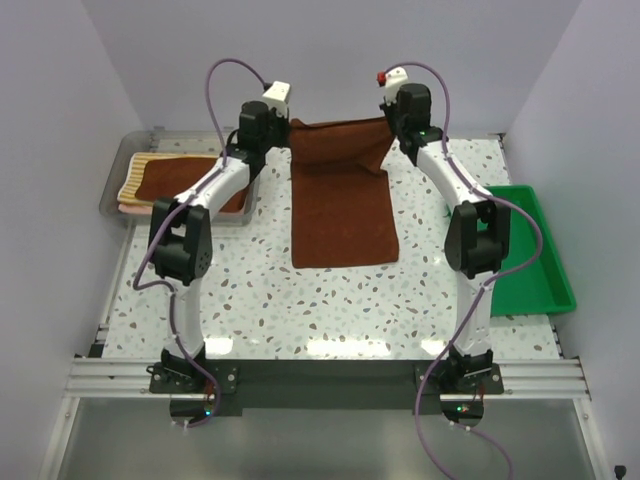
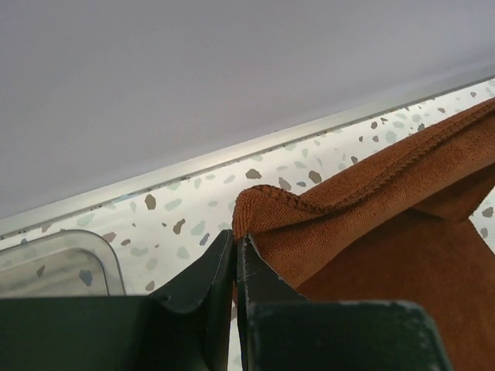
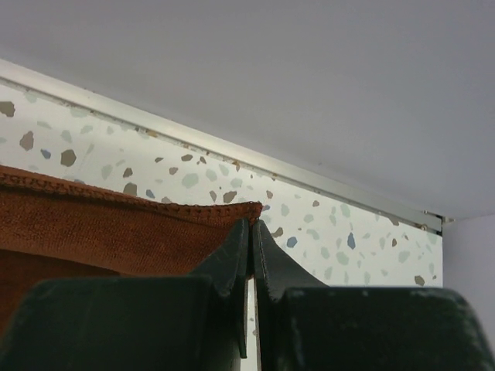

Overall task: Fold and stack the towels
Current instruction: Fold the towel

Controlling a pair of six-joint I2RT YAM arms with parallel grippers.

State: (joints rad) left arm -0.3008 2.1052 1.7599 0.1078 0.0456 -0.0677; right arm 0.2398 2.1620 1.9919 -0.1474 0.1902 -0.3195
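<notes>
A brown towel lies down the middle of the table, its far edge lifted and stretched between both grippers. My left gripper is shut on the towel's far left corner; in the left wrist view the gripper pinches the hemmed edge. My right gripper is shut on the far right corner; in the right wrist view the gripper clamps the cloth. Folded towels, one brown over a striped one, lie in the clear tray at the left.
A green tray stands at the right edge of the table. The back rail and the wall run just beyond both grippers. The clear tray's corner shows to the left of my left gripper.
</notes>
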